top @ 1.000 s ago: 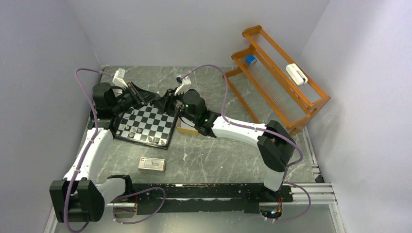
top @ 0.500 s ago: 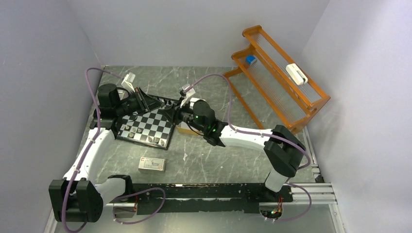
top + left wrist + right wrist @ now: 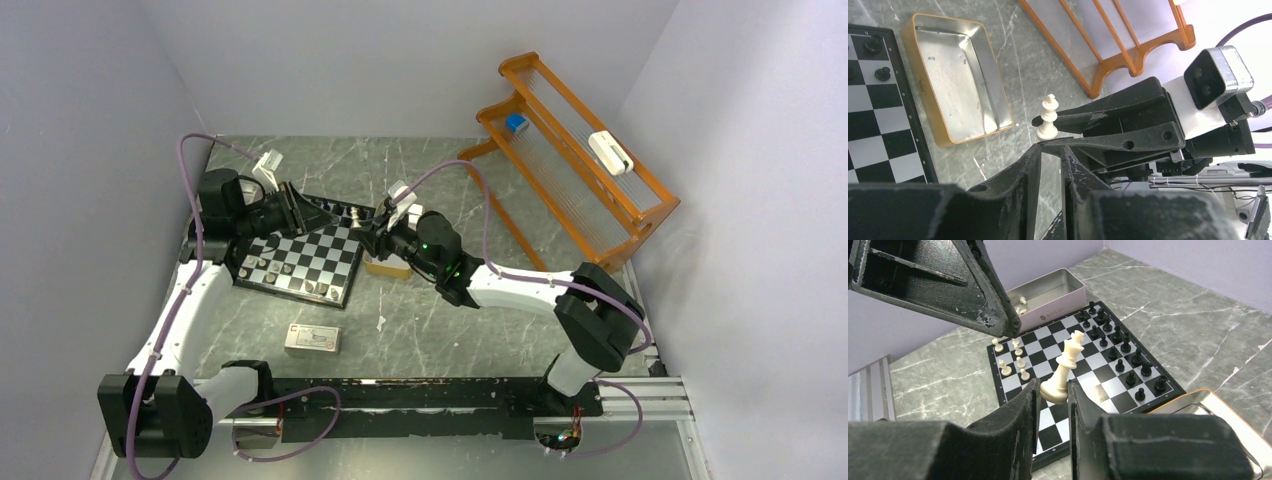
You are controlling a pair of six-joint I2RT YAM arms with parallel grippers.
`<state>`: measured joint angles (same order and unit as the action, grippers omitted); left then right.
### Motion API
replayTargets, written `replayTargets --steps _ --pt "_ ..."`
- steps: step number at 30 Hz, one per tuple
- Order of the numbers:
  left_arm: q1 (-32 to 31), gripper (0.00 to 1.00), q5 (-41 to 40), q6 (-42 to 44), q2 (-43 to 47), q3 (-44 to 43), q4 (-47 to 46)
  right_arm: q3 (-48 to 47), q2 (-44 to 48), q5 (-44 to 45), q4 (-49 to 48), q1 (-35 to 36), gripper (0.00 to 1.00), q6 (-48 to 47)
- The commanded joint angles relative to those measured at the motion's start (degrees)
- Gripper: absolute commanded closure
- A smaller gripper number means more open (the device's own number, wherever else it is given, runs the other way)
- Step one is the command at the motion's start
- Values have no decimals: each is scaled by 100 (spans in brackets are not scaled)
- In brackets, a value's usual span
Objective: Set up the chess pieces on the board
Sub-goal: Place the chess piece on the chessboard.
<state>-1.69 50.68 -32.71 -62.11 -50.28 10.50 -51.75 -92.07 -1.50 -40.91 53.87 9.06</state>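
Note:
The board (image 3: 306, 258) lies left of centre, with black chess pieces (image 3: 1120, 347) along one side and several white ones (image 3: 1015, 360) opposite. My right gripper (image 3: 1053, 388) is shut on the base of a tall white piece (image 3: 1066, 365), which leans above the board. In the left wrist view that same white piece (image 3: 1048, 119) stands just past my left gripper (image 3: 1052, 146). The left jaws stand slightly apart with nothing between them. From above, the left gripper (image 3: 312, 212) and right gripper (image 3: 364, 228) face each other over the board's far right corner.
An empty tan tin (image 3: 958, 75) sits beside the board, partly under the right arm (image 3: 385, 267). A second tin (image 3: 1048, 295) with a few white pieces lies beyond the board. A white-and-red carton (image 3: 313, 339) lies nearer the bases. An orange rack (image 3: 570, 160) stands at back right.
The right arm has drawn back to the right, away from the left gripper. The left wrist has shifted slightly toward the bases over the board's far edge.

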Motion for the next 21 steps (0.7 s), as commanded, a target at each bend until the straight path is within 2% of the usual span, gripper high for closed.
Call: replayTargets --steps 1,4,9,12,21 --pt "11 70 152 265 79 -189 330 126 143 -37 -413 3 100 -355" --pt "7 62 151 359 -15 -342 493 300 224 -313 -701 1 100 -561" --pt "-132 51 171 1005 -314 -792 1260 349 331 -541 -761 9 100 -854" --pt "-284 49 183 1252 -441 -970 1589 398 371 -686 -842 1 100 -1073" --pt "-495 44 405 1174 -472 -1115 1632 455 479 -875 -879 10 99 -1462"
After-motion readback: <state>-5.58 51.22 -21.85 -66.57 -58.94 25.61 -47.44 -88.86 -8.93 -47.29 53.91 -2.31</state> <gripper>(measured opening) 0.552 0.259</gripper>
